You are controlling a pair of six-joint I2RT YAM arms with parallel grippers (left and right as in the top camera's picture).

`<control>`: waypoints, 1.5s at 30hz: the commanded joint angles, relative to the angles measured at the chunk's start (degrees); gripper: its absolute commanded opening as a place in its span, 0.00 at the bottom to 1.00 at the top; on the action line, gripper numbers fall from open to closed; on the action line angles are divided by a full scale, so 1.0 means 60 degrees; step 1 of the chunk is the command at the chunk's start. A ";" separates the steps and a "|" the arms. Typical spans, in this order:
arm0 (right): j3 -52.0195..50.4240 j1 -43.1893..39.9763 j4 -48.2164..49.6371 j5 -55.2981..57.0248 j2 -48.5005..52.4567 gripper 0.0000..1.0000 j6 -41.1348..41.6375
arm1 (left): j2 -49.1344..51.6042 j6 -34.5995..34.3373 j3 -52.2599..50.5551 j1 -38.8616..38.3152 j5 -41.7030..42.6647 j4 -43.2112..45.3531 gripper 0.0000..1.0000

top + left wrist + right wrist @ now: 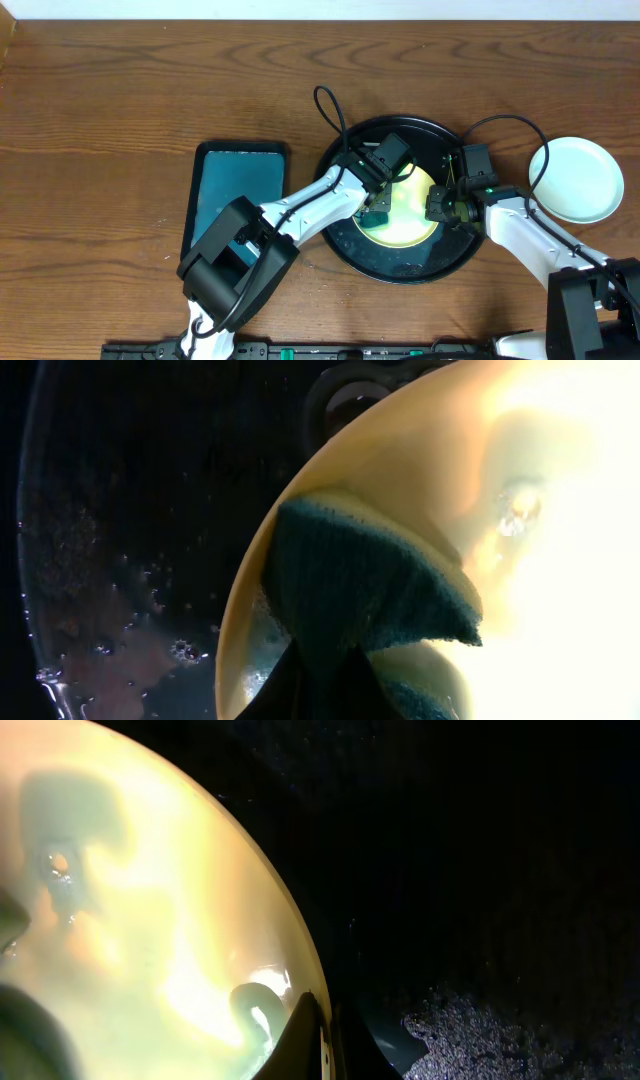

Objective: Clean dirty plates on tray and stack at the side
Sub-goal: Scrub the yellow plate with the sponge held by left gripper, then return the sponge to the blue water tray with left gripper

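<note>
The pale yellow plate (408, 210) lies in the round black tray (400, 265). My left gripper (376, 213) is shut on a teal sponge (350, 580) and presses it on the plate's left part (420, 470). My right gripper (442, 208) is shut on the plate's right rim (300, 960), one finger on each side of the edge. A mint-blue plate (577, 179) sits on the wood tabletop to the right of the tray. The other mint-blue plate is out of view.
A rectangular teal tray (235, 195) lies left of the black tray. The black tray floor is wet with droplets (130, 650). Cables loop over the tray's far rim (330, 110).
</note>
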 commanded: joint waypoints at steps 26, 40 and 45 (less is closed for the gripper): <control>-0.0171 0.0040 -0.0219 0.0419 0.0339 0.01 -0.0153 | 0.0732 -0.1147 -0.0197 0.0361 -0.2448 -0.1319 0.08; -0.0171 0.0040 -0.0222 0.0423 0.0339 0.01 -0.0353 | -0.2335 -0.0790 0.0550 0.0306 -0.2648 -0.2907 0.08; -0.0171 0.0040 -0.0219 0.0423 0.0339 0.01 -0.0517 | -0.4262 -0.0448 0.0470 0.0936 -0.2652 -0.3945 0.08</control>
